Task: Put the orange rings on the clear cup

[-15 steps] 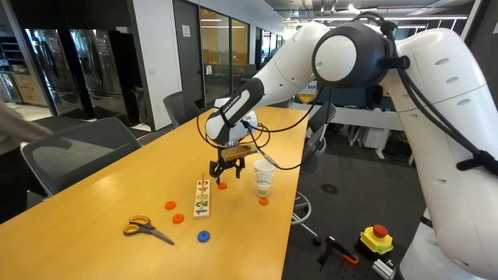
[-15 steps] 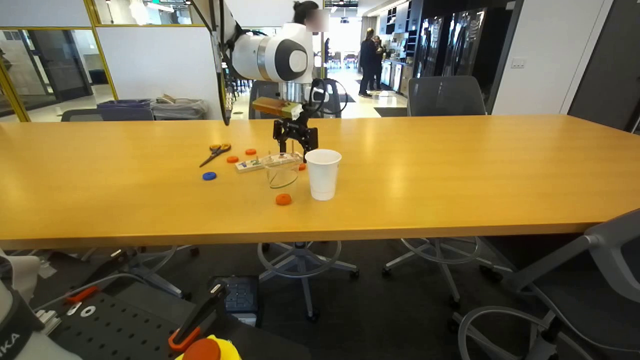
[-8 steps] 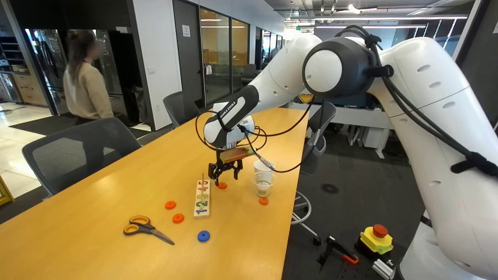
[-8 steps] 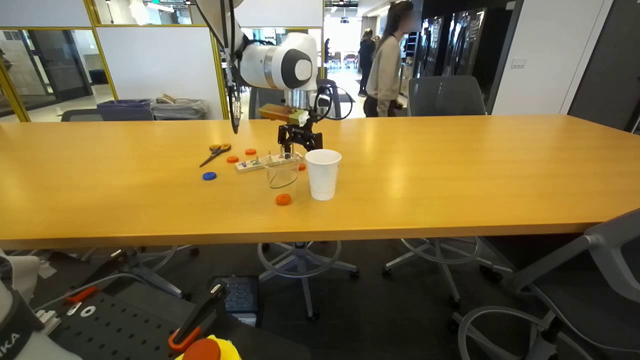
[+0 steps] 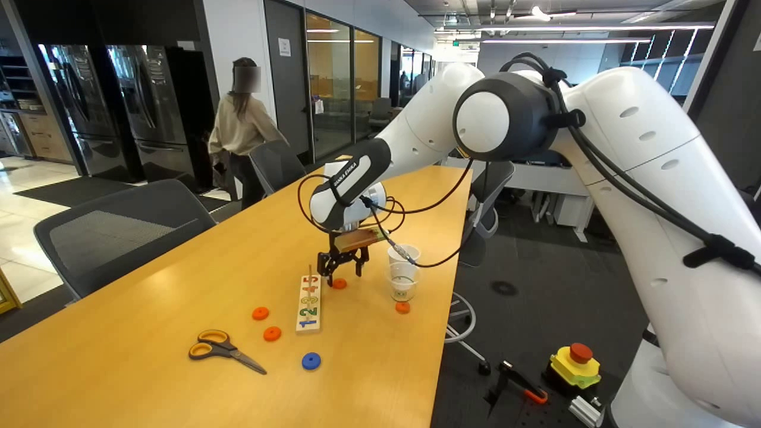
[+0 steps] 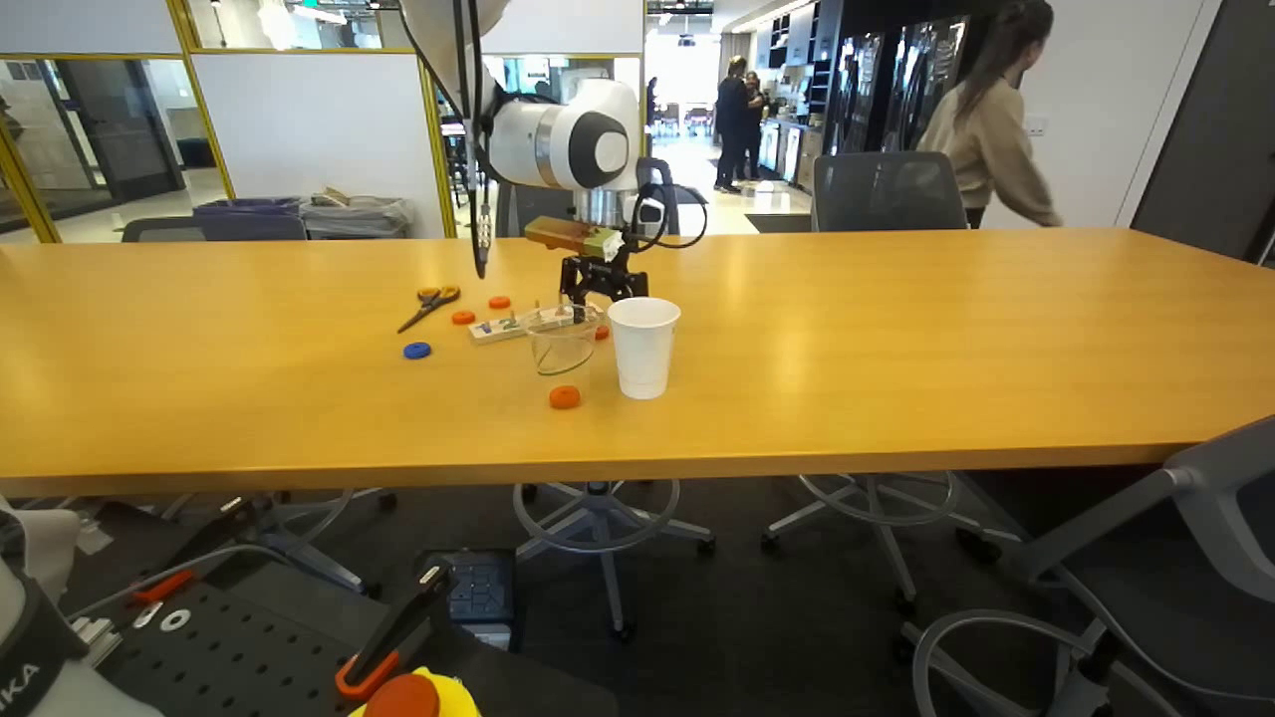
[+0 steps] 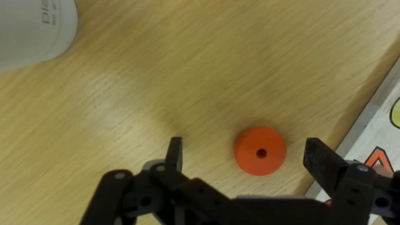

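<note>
In an exterior view, the clear cup (image 5: 402,289) stands upright near the long right-hand edge of the bench (image 5: 368,386), overlapping the white cup (image 5: 403,252). One orange ring (image 5: 402,307) lies just beside it. Two more orange rings (image 5: 260,313) sit farther from that edge, between the number board (image 5: 308,315) and the scissors (image 5: 232,352). The gripper (image 5: 345,276) hangs low by a fourth orange ring (image 5: 340,285).

In an exterior view across the front edge (image 6: 637,470), the cups appear side by side, and the bench stretches well past them toward its far right corner; the fourth orange ring is half hidden.

The wrist view shows that ring whole, hole included, between widely spread fingers (image 7: 175,153), touching neither, with more room on the side away from the board.
</note>
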Controlling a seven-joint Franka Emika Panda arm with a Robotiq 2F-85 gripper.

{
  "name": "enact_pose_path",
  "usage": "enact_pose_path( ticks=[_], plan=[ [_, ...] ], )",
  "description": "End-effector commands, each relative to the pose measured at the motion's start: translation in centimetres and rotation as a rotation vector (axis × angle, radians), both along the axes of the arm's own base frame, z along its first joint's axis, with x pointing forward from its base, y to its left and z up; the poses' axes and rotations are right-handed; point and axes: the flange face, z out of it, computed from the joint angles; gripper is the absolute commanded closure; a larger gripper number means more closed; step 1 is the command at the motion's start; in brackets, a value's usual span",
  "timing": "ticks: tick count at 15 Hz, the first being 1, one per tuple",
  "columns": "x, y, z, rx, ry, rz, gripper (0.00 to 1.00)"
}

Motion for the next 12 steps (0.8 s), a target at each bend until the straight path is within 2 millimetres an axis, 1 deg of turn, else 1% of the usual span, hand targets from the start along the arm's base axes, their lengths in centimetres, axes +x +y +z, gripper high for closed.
enact_pose_path(
  ticks=[1, 3, 4, 5, 6, 8, 12],
  plan=[
    [1.21, -0.23, 0.17, -0.002, 0.001, 0.017, 0.0],
    [1.31, -0.29, -0.03, -0.002, 0.001, 0.016, 0.0],
    [1.34, -0.31, -0.08, -0.002, 0.002, 0.014, 0.25],
    [1.3, -0.33, -0.09, 0.001, 0.014, 0.008, 0.27],
    [1.23, -0.31, -0.11, 0.003, 0.024, 0.011, 0.34],
    [1.1, -0.36, 0.08, -0.004, 0.036, 0.002, 0.51],
    [0.97, -0.88, 0.81, -0.02, 0.067, -0.027, 0.8]
  ],
)
